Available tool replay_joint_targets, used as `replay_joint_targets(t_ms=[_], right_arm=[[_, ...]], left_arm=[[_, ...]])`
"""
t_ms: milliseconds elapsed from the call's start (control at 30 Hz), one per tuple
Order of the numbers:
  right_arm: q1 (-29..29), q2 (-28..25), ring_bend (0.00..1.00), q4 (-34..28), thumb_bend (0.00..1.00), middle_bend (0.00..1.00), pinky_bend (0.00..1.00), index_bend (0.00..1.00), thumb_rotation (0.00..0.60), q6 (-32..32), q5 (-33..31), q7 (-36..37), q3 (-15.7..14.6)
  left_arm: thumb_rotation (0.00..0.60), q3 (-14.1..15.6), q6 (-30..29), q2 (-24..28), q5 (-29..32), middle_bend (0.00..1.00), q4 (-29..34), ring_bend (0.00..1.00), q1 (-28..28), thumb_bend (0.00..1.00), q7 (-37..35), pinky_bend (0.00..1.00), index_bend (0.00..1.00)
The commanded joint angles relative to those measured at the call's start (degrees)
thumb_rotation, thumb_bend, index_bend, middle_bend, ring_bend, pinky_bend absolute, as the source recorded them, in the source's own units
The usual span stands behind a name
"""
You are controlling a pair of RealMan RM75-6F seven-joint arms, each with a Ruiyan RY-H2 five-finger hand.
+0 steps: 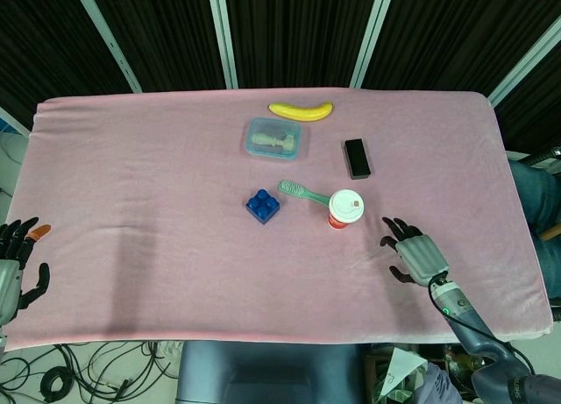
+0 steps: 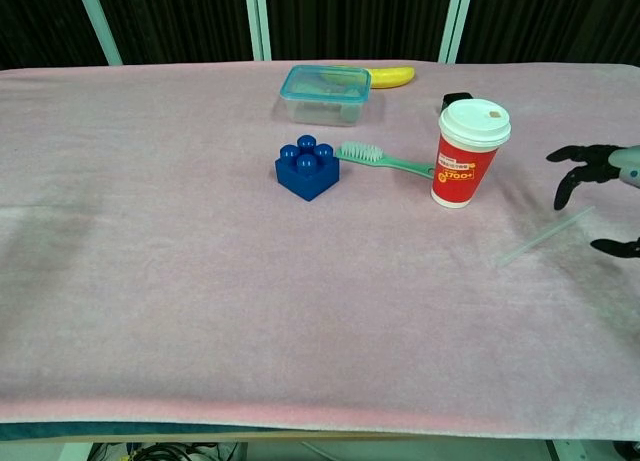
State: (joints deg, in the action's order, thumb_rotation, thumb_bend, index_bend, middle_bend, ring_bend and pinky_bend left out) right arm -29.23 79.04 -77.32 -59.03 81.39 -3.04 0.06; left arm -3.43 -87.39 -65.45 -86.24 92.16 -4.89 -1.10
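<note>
We see the right hand low over the desk, fingers apart, holding nothing; clear straw just beneath, red cup at its ten o'clock

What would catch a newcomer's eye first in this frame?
Most likely the red paper cup with its white lid, standing upright near the middle of the pink-covered table, its base touching the handle end of a green toothbrush. Just to its right, the right hand hovers with fingers spread above a thin clear straw lying flat on the cloth.
</note>
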Motion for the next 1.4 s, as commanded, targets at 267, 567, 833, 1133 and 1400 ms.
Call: replay_joint_targets(t_ms=[267,567,833,1133,1400], right_arm=[[-1.11,3.99,0.02,4.06,0.29,0.0,0.18,0.38,0.6,2.15,0.31,3.12,0.54],[-2.03,6.06,0.02,5.7,0.29,0.0,0.18,0.39,0.6,1.97,0.79,4.94,1.99],[-3.12,7.74,0.02,7.36,0.3,0.0,0.18,0.44,0.6,3.7,0.57,4.99,2.39],[-3.49,8.27,0.02,8.1,0.3,0.0,0.18,0.47,0.6,4.78,0.58,4.91,2.09],[-3.61,8.88,0.02,8.91,0.3,0.0,0.18,0.49,0.6,5.61,0.46,4.69,1.75]], left_arm=[[0.6,-0.08,0.21,0.0,0.33,0.08,0.08,0.02,-0.03,0.58,0.07,0.0,0.19],[0.6,-0.15,0.2,-0.1,0.46,0.08,0.08,0.02,-0.03,0.58,0.28,0.0,0.19],[0.6,-0.28,0.16,-0.12,0.69,0.08,0.11,0.02,0.0,0.58,0.38,0.0,0.19],[0.6,-0.3,0.17,-0.11,0.75,0.08,0.12,0.02,0.02,0.58,0.42,0.0,0.19],[0.6,-0.33,0.19,-0.11,0.82,0.08,0.11,0.02,0.03,0.58,0.49,0.0,0.19]])
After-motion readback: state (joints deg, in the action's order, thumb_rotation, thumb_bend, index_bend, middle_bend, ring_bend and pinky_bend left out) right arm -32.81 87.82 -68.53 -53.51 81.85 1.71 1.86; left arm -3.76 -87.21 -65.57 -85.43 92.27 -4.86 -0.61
